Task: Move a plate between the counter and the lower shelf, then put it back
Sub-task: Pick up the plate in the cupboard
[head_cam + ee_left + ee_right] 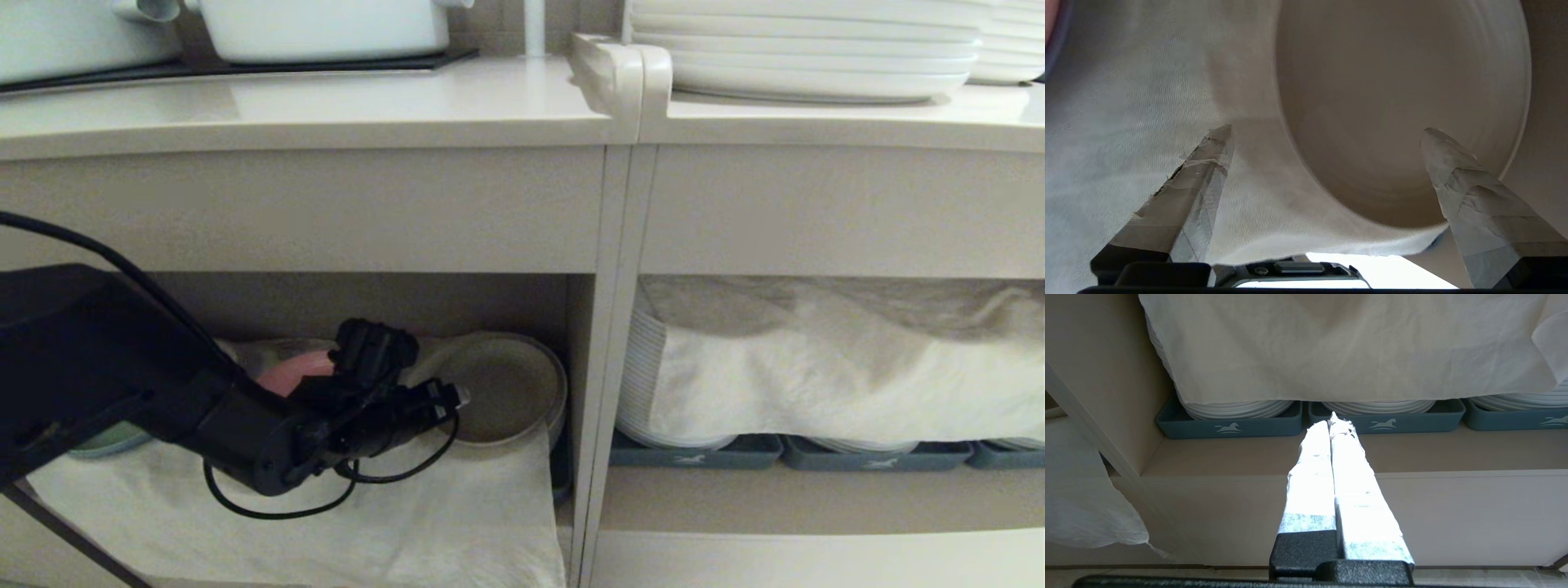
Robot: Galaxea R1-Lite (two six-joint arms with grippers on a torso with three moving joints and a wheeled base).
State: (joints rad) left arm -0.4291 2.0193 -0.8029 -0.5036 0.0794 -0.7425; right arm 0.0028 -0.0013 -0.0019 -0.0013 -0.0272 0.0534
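beige lower shelf (522, 294) holds one cream plate (500, 390) on cloth (392, 514), left gripper (1327, 134) spread wide astride its rim, ungripped.

Head camera faces the cabinet front; left wrist camera sits close over the plate (1396, 110), shared with head view; right wrist camera faces the neighbouring compartment.

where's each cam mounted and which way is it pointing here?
Head: on the robot's head, facing the long beige counter and beige lower shelf; shows the black left arm and left tool.
Left wrist: behind the left tool, open, facing the small round cream matte plate on white gauzy cloth.
Right wrist: behind the right tool, shut, facing grey-blue trays of white plates.
Shared: head and left wrist both show the plate; head and right wrist both show the trays.
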